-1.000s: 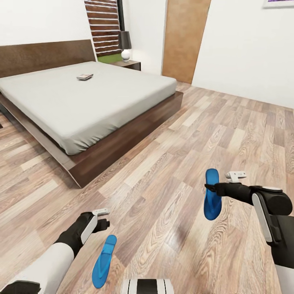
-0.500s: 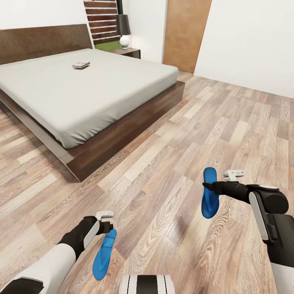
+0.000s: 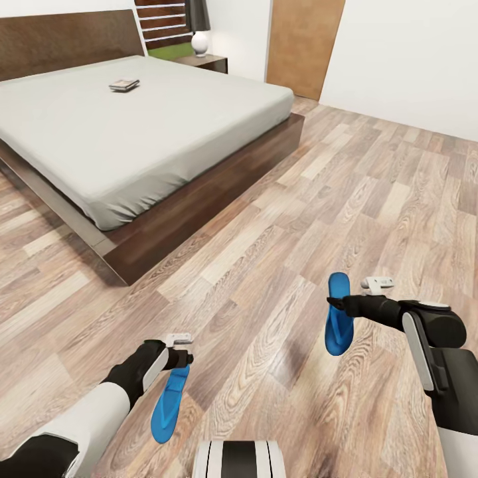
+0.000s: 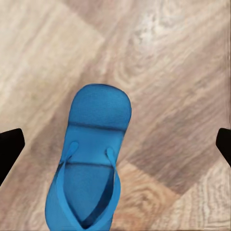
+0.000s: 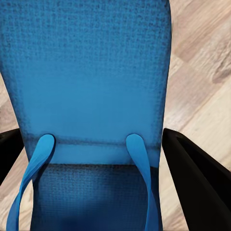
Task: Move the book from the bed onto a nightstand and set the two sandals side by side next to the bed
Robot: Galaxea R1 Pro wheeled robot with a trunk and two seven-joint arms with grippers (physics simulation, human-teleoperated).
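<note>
We see the book (image 3: 123, 84) lying flat on the bed (image 3: 153, 126), toward the headboard and apart from the mattress edges. Beyond the bed's far corner stands a nightstand (image 3: 204, 62) with a lamp (image 3: 198, 41) on it.

Well away from the bed's foot corner, over the wood floor (image 3: 279, 219), our right end effector (image 3: 340, 307) is clamped across one blue sandal (image 3: 338, 313), which hangs off the floor with its shadow on the planks beside it. The right wrist view brings that sandal (image 5: 91, 96) up close: its textured sole and two straps lie between the dark fingers (image 5: 192, 168), which press at its edges, a detail the head view cannot resolve.

The other sandal (image 3: 169, 401) lies on the floor, closer to the bed, under our left end effector (image 3: 183, 358). The left wrist view shows this sandal (image 4: 94, 163) flat on the planks with the black fingertips (image 4: 9, 147) spread wide on either side, clear of it.
</note>
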